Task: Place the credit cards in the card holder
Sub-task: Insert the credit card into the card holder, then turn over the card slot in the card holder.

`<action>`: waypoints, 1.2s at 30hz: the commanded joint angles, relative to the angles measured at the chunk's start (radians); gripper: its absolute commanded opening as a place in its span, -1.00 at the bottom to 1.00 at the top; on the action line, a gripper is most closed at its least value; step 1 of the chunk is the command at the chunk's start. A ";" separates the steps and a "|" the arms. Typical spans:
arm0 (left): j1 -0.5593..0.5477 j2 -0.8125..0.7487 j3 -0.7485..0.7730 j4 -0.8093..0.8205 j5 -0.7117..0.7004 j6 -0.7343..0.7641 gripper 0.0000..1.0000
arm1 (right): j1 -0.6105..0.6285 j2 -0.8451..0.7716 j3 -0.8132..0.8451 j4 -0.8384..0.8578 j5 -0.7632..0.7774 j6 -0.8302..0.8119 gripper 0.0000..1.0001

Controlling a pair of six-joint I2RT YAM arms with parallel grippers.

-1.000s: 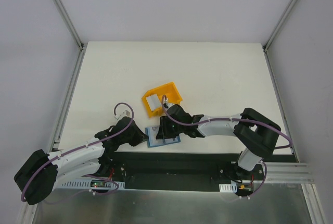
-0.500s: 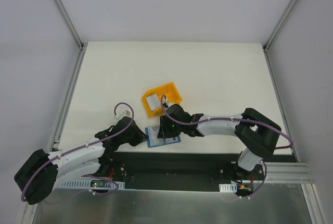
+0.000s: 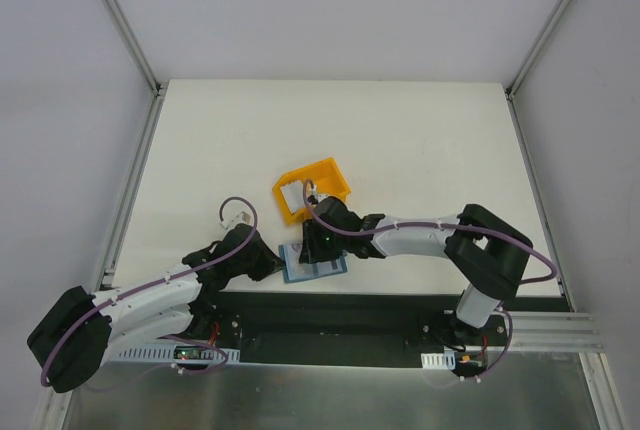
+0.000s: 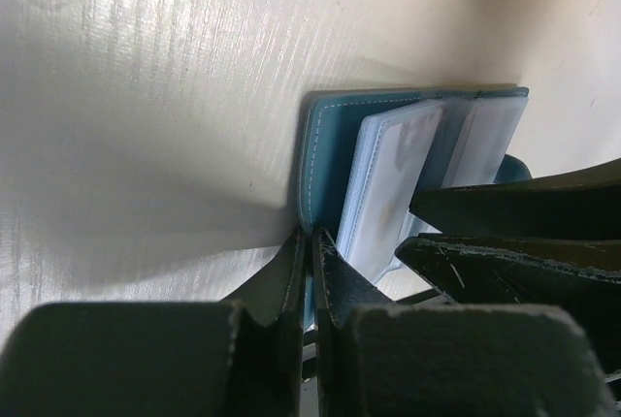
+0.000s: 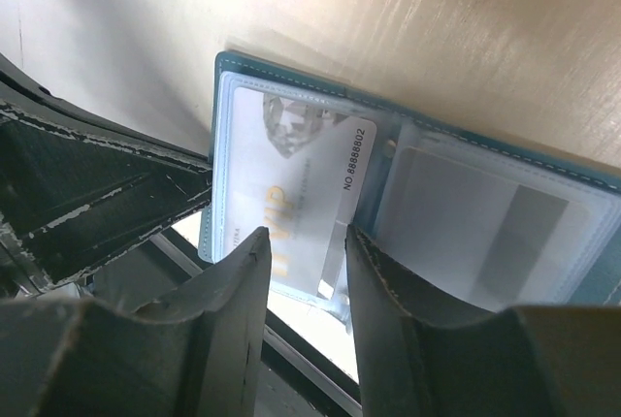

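Note:
The teal card holder (image 3: 322, 268) lies open at the table's near edge. My left gripper (image 3: 277, 267) is shut on its left flap (image 4: 325, 145), jaws pinching the edge (image 4: 310, 240). My right gripper (image 3: 318, 242) hovers over it, open. In the right wrist view a pale credit card (image 5: 291, 189) printed VIP lies tilted, partly under the clear left pocket, between and beyond my fingers (image 5: 250, 276). A second pale card (image 5: 475, 233) shows inside the right pocket. Another white card (image 3: 292, 193) rests in the yellow bin.
The yellow plastic bin (image 3: 325, 175) stands just behind the holder, close to the right wrist. The dark rail of the table's front edge (image 3: 340, 310) runs right under the holder. The left arm's fingers (image 5: 97, 204) show beside the holder.
My right gripper has shifted a little to the left and back over the holder. The left gripper and the holder have stayed where they were.

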 commanded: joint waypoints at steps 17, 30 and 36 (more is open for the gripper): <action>0.010 0.017 -0.007 -0.079 -0.008 0.029 -1.00 | 0.017 -0.088 0.021 -0.059 0.072 -0.047 -0.27; 0.009 0.002 -0.015 -0.079 -0.008 0.032 -1.00 | -0.052 -0.231 -0.079 -0.308 0.301 -0.050 -0.26; 0.009 -0.010 -0.013 -0.079 -0.005 0.036 -1.00 | -0.133 -0.265 -0.148 -0.326 0.292 -0.042 -0.26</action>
